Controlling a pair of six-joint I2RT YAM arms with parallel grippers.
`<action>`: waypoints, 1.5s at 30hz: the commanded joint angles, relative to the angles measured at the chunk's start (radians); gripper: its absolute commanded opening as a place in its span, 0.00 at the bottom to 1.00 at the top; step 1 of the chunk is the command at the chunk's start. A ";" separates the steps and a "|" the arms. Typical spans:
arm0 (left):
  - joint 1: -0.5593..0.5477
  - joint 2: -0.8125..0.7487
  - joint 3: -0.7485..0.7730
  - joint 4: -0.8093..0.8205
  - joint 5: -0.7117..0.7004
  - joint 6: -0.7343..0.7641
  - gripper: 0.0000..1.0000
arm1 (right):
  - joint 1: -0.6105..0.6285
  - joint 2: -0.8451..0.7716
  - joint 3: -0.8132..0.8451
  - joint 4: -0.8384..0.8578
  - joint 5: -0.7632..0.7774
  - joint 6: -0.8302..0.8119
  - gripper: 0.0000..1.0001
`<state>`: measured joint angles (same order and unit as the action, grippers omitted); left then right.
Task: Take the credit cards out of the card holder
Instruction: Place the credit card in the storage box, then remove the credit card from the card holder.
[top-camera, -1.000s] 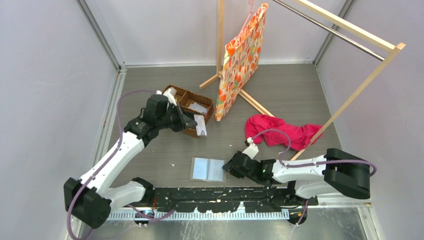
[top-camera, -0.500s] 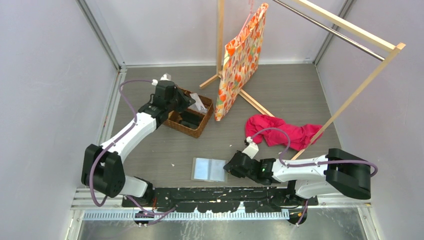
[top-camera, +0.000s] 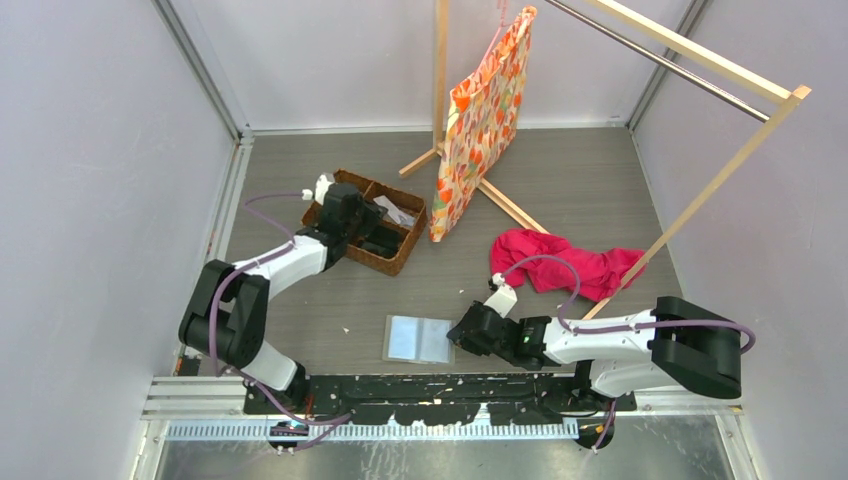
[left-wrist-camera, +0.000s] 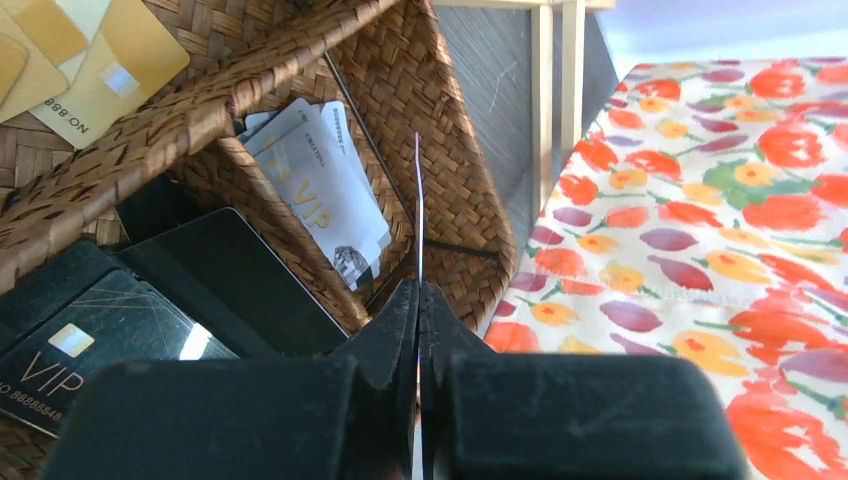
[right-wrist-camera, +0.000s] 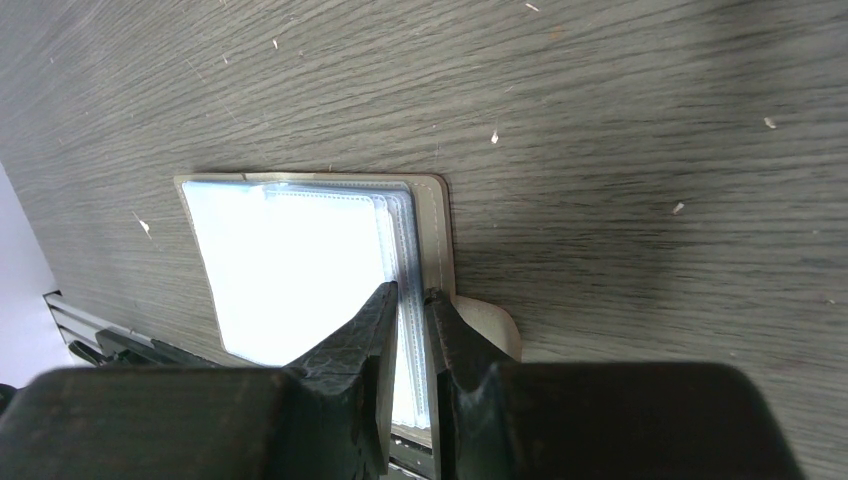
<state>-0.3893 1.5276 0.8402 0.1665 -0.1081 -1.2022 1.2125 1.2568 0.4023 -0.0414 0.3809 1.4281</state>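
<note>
left end effector (left-wrist-camera: 418, 292) pinches credit card (left-wrist-camera: 418, 200) edge-on, long axis pointing into wicker basket (left-wrist-camera: 445, 130) | right end effector (right-wrist-camera: 408, 302) nips card holder (right-wrist-camera: 300, 250) sleeve edge on table

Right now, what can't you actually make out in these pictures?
- Right wrist view: glare whitens the card holder sleeves, so it is impossible to tell whether any cards are inside. The right gripper covers its near edge.
- Left wrist view: the card pinched in the left gripper shows only its thin edge, so its face is unreadable.
- Top view: the left arm hides part of the basket.
</note>
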 joint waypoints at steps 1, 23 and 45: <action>0.006 0.013 -0.013 0.127 -0.078 -0.053 0.01 | 0.006 0.023 -0.022 -0.169 0.035 -0.029 0.22; -0.016 -0.168 0.072 -0.288 -0.110 0.017 0.31 | 0.012 0.045 0.004 -0.175 0.037 -0.038 0.22; -0.257 -0.701 -0.318 -0.573 0.334 0.335 0.26 | 0.032 -0.222 -0.033 -0.182 0.073 -0.061 0.26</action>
<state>-0.6388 0.8631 0.5716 -0.3908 0.1581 -0.8886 1.2373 1.0798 0.3733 -0.2203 0.4110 1.3907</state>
